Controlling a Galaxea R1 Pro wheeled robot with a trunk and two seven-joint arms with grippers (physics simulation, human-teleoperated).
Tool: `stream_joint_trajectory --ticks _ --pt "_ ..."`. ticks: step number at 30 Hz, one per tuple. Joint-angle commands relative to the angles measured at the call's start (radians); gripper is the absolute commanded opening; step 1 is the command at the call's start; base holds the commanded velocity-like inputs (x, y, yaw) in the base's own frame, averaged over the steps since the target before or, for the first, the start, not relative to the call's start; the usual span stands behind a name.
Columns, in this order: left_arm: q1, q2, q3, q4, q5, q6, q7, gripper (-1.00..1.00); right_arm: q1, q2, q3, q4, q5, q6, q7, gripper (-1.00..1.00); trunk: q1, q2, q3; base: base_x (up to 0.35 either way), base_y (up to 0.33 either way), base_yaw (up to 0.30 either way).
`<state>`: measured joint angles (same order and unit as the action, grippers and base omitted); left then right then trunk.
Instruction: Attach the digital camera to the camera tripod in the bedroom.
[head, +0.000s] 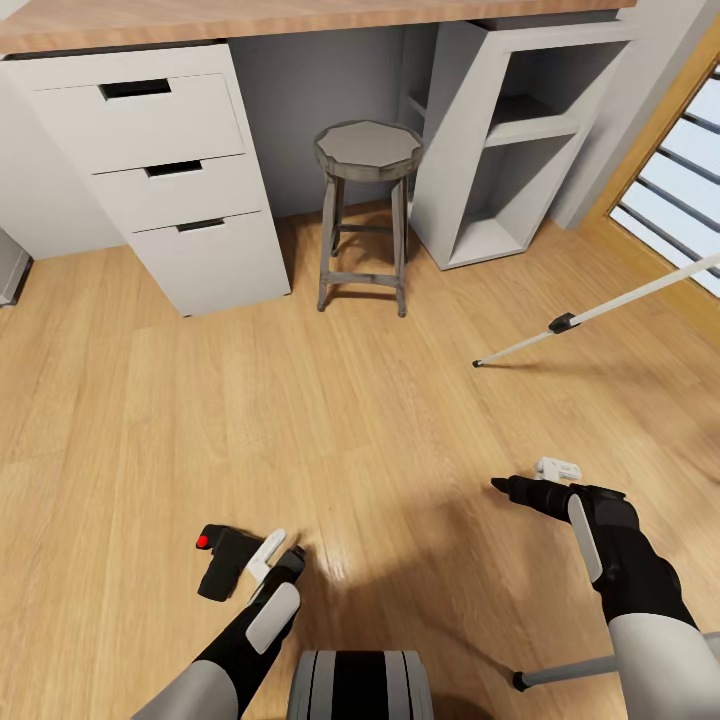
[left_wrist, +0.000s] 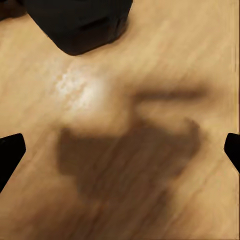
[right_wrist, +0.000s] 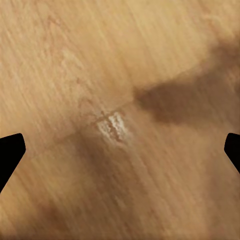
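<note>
While both arms reach low over the wood floor (head: 150, 400), count one digital camera (head: 225, 562), lying on the boards just beside the left tool (head: 280, 552). In the left wrist view its black body (left_wrist: 80, 22) sits beyond the fingertips (left_wrist: 10, 150), which stand wide apart with nothing between them. The right tool (head: 530, 480) is wide too, holding nothing over bare boards. One camera tripod leg (head: 590, 318) slants in from the window side, and a second leg (head: 560, 675) lies near the right forearm. One stool (head: 368, 205) stands under the tabletop (head: 250, 15), beside three drawers (head: 170, 170). Open floor lies between.
</note>
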<state>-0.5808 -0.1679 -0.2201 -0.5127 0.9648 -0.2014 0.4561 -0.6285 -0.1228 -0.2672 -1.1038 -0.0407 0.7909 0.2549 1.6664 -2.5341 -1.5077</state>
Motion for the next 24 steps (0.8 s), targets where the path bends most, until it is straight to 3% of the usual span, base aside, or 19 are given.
stream_joint_trajectory --ticks 1,3,5,15,24 --pt "-0.001 0.002 -0.008 -0.001 0.010 -0.007 -0.005 1.00 0.000 0.000 -0.001 -0.001 -0.004 0.005 0.002 1.00 0.000 0.000 -0.001 0.000 0.000 0.000" --pt "-0.001 0.004 -0.007 -0.005 0.009 -0.007 -0.055 1.00 0.000 0.000 -0.001 -0.001 -0.004 0.005 0.001 1.00 0.000 0.000 -0.001 0.000 0.000 0.000" --pt "-0.001 0.005 -0.007 -0.006 0.008 -0.007 -0.063 1.00 0.000 0.000 -0.001 -0.001 -0.004 0.005 0.001 1.00 0.000 0.000 -0.001 0.000 0.000 0.000" --pt "-0.001 0.009 -0.004 -0.007 0.008 -0.011 -0.082 1.00 0.000 0.002 -0.001 0.001 -0.004 0.004 0.001 1.00 0.000 0.000 -0.001 0.000 0.000 0.000" --pt "-0.001 0.011 -0.004 0.002 0.008 -0.082 -0.083 1.00 0.000 0.000 -0.001 0.001 -0.005 0.004 0.003 1.00 0.000 0.000 -0.001 0.000 0.000 0.000"
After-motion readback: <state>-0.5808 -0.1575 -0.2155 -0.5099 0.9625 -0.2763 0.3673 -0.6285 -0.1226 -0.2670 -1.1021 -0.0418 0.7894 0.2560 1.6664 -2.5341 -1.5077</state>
